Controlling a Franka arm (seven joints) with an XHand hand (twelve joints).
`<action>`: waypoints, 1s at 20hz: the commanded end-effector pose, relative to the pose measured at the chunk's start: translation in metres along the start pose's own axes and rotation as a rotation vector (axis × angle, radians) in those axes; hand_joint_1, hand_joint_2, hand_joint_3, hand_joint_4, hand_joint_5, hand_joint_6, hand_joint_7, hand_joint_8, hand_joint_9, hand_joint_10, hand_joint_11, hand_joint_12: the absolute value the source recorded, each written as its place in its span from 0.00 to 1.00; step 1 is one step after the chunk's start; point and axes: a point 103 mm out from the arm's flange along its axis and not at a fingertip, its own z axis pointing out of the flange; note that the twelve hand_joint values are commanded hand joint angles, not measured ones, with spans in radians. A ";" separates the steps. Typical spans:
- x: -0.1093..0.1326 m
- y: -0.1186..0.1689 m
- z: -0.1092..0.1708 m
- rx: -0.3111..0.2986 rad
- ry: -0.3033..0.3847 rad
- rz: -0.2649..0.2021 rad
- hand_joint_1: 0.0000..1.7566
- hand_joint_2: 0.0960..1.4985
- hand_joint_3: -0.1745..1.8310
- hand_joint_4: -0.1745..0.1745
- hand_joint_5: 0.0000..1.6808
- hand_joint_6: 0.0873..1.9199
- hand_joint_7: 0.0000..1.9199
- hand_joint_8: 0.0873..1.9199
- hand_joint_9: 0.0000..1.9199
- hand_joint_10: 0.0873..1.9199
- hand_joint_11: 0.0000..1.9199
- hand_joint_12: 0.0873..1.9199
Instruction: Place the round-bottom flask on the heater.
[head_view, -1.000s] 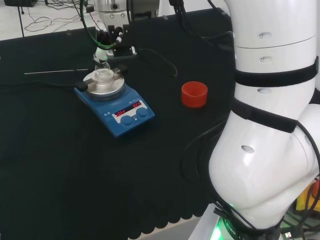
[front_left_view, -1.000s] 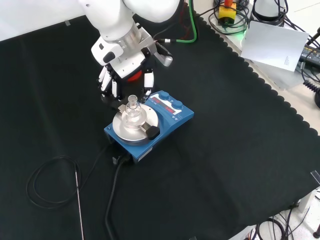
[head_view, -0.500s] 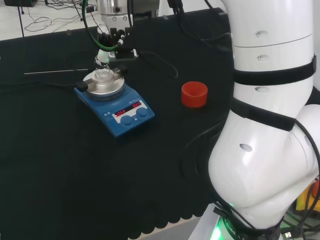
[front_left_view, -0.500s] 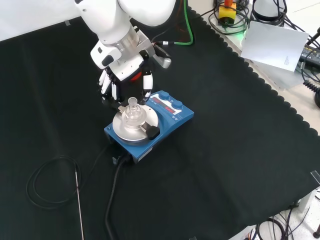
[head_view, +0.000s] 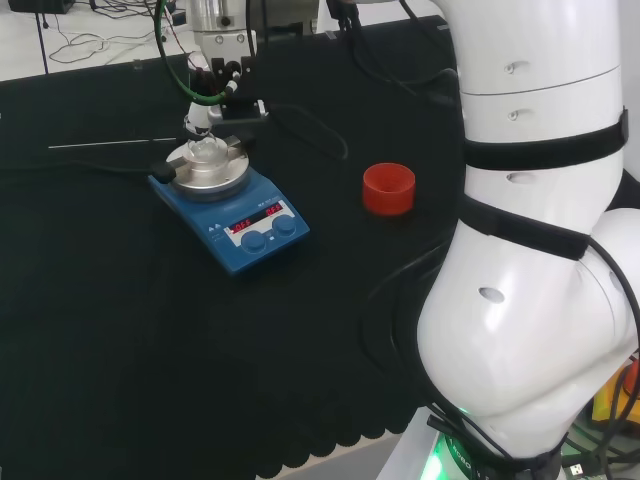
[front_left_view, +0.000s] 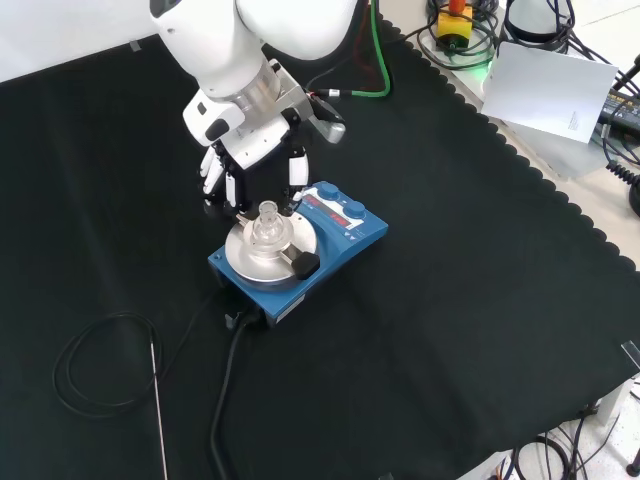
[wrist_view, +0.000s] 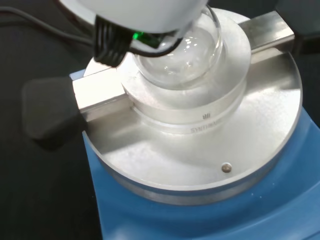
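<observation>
1. Black cloth (front_left_view: 480, 300): covers the bench; scalloped edge on the front view's right. Broad bare stretches lie in front of and to the right of the hand in that view.
2. Heater (front_left_view: 345, 232): blue body, round metal plate, directly below and in front of the hand in the front view. Control end points to the right and away there. A black knob sits at the plate's near edge.
3. Hand (front_left_view: 250, 160): black and white, just behind the heater plate in the front view. Fingers (front_left_view: 297, 172) hang straight down, released, holding nothing; their tips flank the flask neck without clasping it.
4. Red ring stand (head_view: 388, 188): in the head view, well apart from the hand, to the right of the heater, bare cloth all round.
5. Round-bottom flask (front_left_view: 267, 228): clear glass, upright, seated in the metal collar at the plate's centre, neck up just below the fingertips. In the wrist view its bulb (wrist_view: 192, 52) rests in the collar.
6. Thin metal rod (front_left_view: 158, 410): lies on the cloth near a coiled black cable, well in front of and left of the hand in the front view.
</observation>
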 end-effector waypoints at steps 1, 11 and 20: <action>-0.016 0.000 0.004 0.045 0.018 -0.008 0.56 0.38 0.42 0.38 0.49 0.39 0.15 0.35 0.27 0.32 0.22 0.68; -0.020 -0.027 0.000 0.008 0.031 0.008 0.52 0.34 0.41 0.41 0.23 0.24 0.10 0.35 0.22 0.35 0.17 0.69; -0.075 -0.099 -0.009 -0.013 0.073 0.056 0.51 0.34 0.41 0.43 0.23 0.18 0.10 0.35 0.22 0.35 0.17 0.69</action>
